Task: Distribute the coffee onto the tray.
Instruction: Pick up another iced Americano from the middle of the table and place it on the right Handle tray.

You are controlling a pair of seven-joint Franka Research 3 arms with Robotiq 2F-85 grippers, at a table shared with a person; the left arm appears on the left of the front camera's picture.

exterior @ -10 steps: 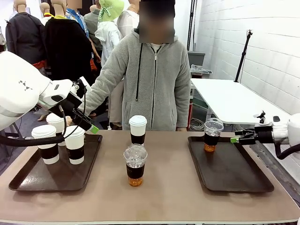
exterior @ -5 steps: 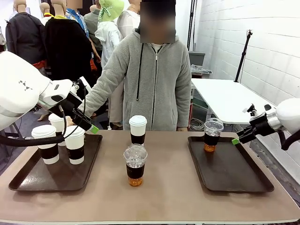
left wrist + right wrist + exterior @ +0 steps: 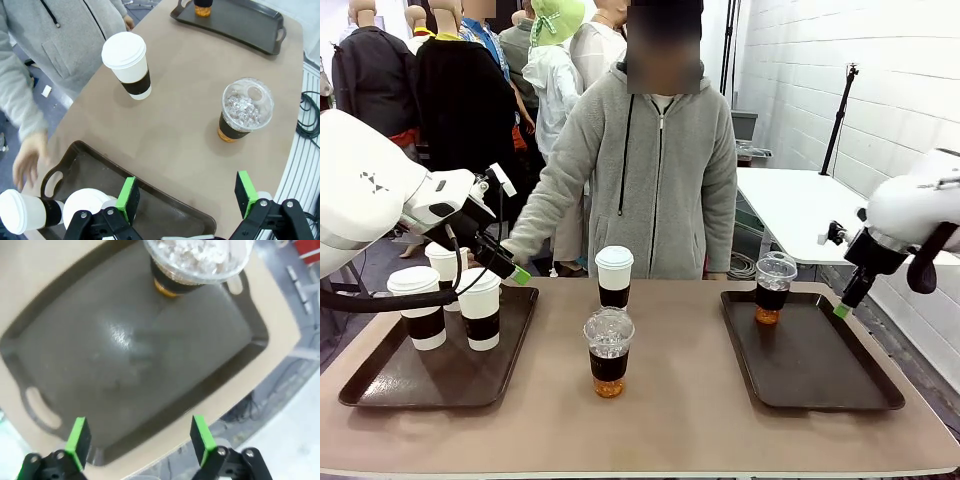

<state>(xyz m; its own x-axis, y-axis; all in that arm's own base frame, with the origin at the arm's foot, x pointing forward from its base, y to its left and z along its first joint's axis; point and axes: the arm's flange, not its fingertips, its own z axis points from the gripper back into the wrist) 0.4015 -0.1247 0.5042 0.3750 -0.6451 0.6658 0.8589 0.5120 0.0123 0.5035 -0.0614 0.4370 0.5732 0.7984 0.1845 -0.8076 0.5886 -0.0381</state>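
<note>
The left tool (image 3: 518, 270) hangs over the far right corner of the left tray (image 3: 380, 385). Its jaws are spread wide with nothing between them. Three white paper cups (image 3: 480, 307) with black sleeves stand upright on that tray, bunched at its far end, just below and beside the tool. In the left wrist view one white lid sits right under one green pad, and the tray's rim runs beneath that pad. A person's hand (image 3: 27, 161), blurred, hovers by the tray's handle end, near the farthest cup.

Ahead of this tool and well apart from it, two more cups stand on the bare desk (image 3: 690, 420). A fourth paper cup (image 3: 613, 276) is toward the far edge. Nearer the robot is an iced coffee cup (image 3: 608, 350) with a clear dome lid.

The right tool (image 3: 841, 309) is raised at the right edge of the right tray (image 3: 820, 375), pointing down, released and grasping nothing. A second iced coffee cup (image 3: 773, 288) stands upright at that tray's far left corner. In the right wrist view this cup lies beyond the fingertips, apart from them, with the tray's rim and the desk's edge under the pads.
</note>
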